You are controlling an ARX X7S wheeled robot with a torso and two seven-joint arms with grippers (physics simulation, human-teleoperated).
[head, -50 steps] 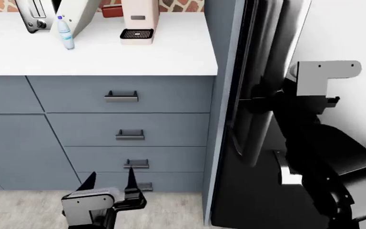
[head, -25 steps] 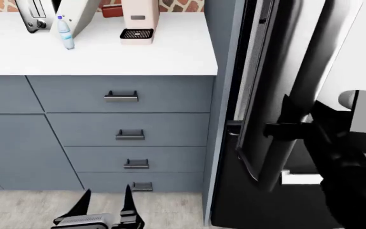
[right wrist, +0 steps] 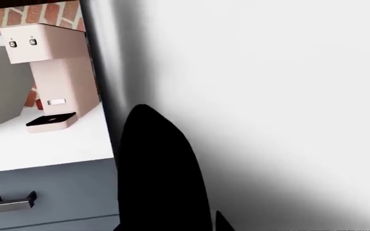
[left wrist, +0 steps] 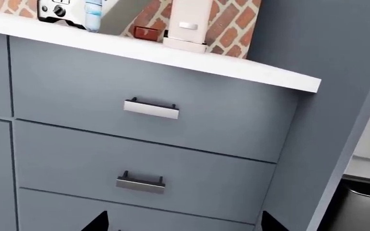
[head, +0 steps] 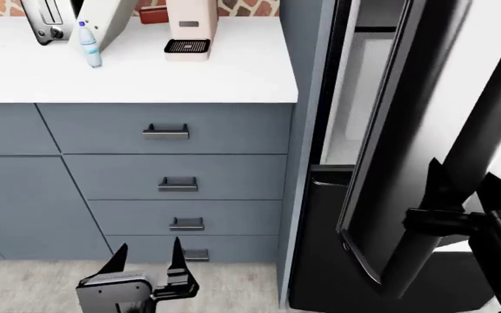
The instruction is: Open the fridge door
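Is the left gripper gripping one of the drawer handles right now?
No. In the head view the left gripper hangs open low in front of the cabinet drawers, its fingers apart and closed on nothing.

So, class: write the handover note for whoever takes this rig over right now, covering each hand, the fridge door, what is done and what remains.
Left hand: open, holding nothing, low in front of the grey-blue drawers.
Right hand: at the fridge door's bar handle; fingers appear clamped round it, though the grip itself is partly hidden.
Fridge door: swung partly out, with a gap showing the pale interior on the cabinet side.
Done: handle grasped, door cracked open.
Left: pull the door further out until it is fully open, then release.
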